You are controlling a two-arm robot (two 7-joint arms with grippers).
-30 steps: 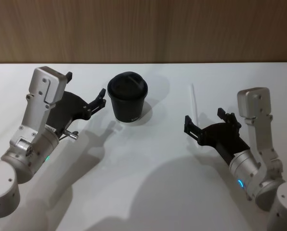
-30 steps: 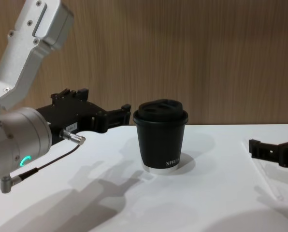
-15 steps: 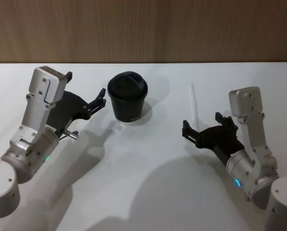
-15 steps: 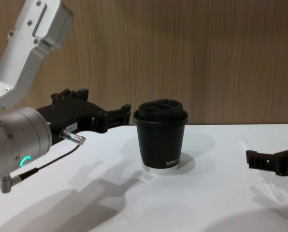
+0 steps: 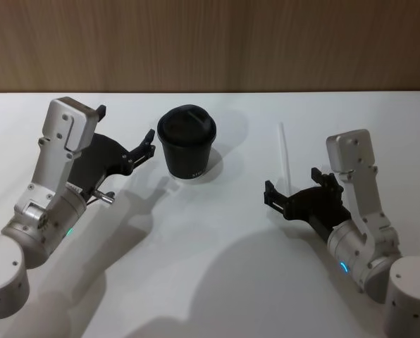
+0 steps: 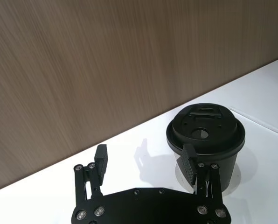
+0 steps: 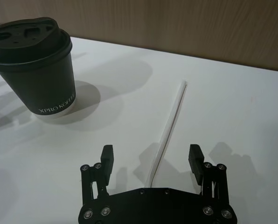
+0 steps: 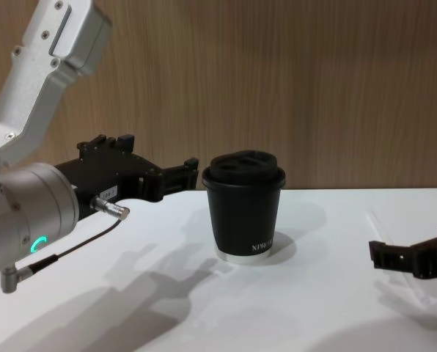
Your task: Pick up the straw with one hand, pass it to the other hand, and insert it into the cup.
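Right pincer [image 5: 292, 184] has slid in toward the middle of the worktop [image 5: 217, 267] over the last second, and sits lower in the chest view [image 8: 413, 253]. It's now lined up on the near end of the straw [image 5: 285, 151]. Jaws spread wide, nothing held. In the right wrist view the straw [image 7: 169, 126] runs in between the two fingers and its near end goes under the palm; I can't tell if there's contact. Straw hasn't moved: flat on the worktop, right of the cup [image 5: 187, 143] and well apart from it, pointing away from the robot. Cup is in the same spot, upright, lid on. Left pincer [image 5: 126, 124] unchanged, hanging just left of the cup, jaws wide and empty; in the left wrist view one finger is near the cup [image 6: 205, 140], not touching as far as I can see.
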